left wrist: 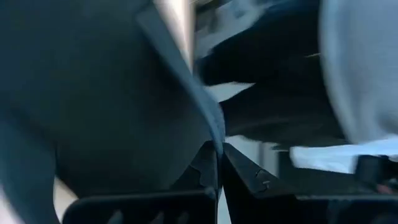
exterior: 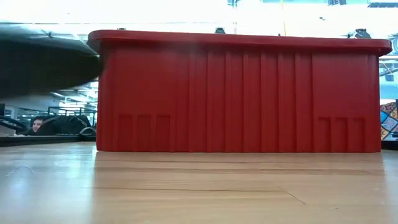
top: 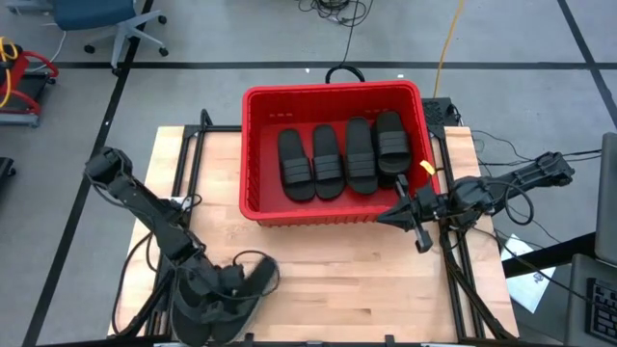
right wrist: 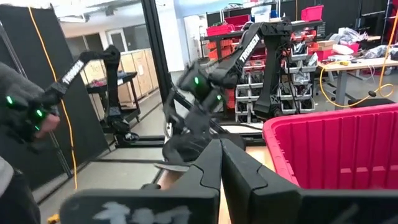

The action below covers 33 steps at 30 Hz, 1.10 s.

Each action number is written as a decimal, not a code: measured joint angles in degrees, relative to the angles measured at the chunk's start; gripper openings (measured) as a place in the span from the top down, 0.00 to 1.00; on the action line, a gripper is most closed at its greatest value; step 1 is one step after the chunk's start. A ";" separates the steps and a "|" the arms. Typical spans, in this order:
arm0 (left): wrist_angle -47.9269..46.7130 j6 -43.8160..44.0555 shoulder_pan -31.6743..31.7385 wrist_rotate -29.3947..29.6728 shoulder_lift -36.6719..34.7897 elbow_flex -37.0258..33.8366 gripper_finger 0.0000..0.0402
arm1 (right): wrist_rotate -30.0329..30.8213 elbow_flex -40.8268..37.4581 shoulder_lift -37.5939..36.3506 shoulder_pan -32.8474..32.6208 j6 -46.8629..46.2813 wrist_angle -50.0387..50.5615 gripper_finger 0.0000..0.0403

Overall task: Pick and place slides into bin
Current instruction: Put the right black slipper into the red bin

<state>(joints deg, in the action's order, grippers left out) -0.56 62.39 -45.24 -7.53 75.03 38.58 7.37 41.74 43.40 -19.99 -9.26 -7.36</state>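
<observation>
Left gripper (top: 253, 277): clamped on a slide (top: 262, 273) at the table's near edge.
Slide axis: cannot tell.
Bin (top: 253, 145): ahead and right of it, four slides (top: 343, 157) lying lengthwise inside.
Right gripper (top: 397, 214): fingers together, empty, just beside the bin's right corner, waiting.

1. The bin (top: 253, 145) is a large red rectangular basket with a thick rim, standing upright at the far middle of the table.
2. Four black slides (top: 328, 161) lie inside it, side by side in a row, soles down, ribbed straps up.
3. One more black slide (top: 253, 277) is clamped in my left gripper (top: 231, 289) above the table's near edge, left of centre.
</observation>
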 joint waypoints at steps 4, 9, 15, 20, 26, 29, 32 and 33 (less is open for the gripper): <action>2.33 0.49 0.07 0.00 -1.29 3.88 0.99 | -0.08 0.00 0.02 0.00 0.98 0.45 1.00; -3.57 -1.56 0.83 0.20 -2.50 12.02 1.00 | -0.10 0.00 0.02 0.01 2.67 1.11 1.00; -16.05 -7.50 6.73 -0.41 -2.43 23.82 1.00 | -0.15 0.00 -0.01 0.00 4.18 1.81 1.00; -28.07 -18.87 14.40 3.43 -2.45 38.51 1.00 | -2.73 0.00 -0.97 0.05 4.20 3.00 1.00; -34.36 -31.26 31.31 4.81 -1.07 53.24 1.00 | -7.49 0.00 -6.97 0.02 4.09 10.15 1.00; -34.38 -36.67 41.00 2.84 0.66 57.64 1.00 | -6.24 -0.02 -9.69 0.01 4.02 12.61 1.00; -34.37 -39.05 50.57 -2.86 4.05 60.36 1.00 | -2.92 -0.02 -11.39 0.02 4.07 13.83 1.00; -34.54 -39.53 53.33 -4.58 5.56 61.05 1.00 | -2.13 -0.02 -11.85 0.02 4.24 14.18 1.00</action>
<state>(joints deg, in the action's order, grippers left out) -35.11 22.86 8.09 -12.11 80.59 99.63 5.24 41.72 31.54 -19.97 -5.02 6.82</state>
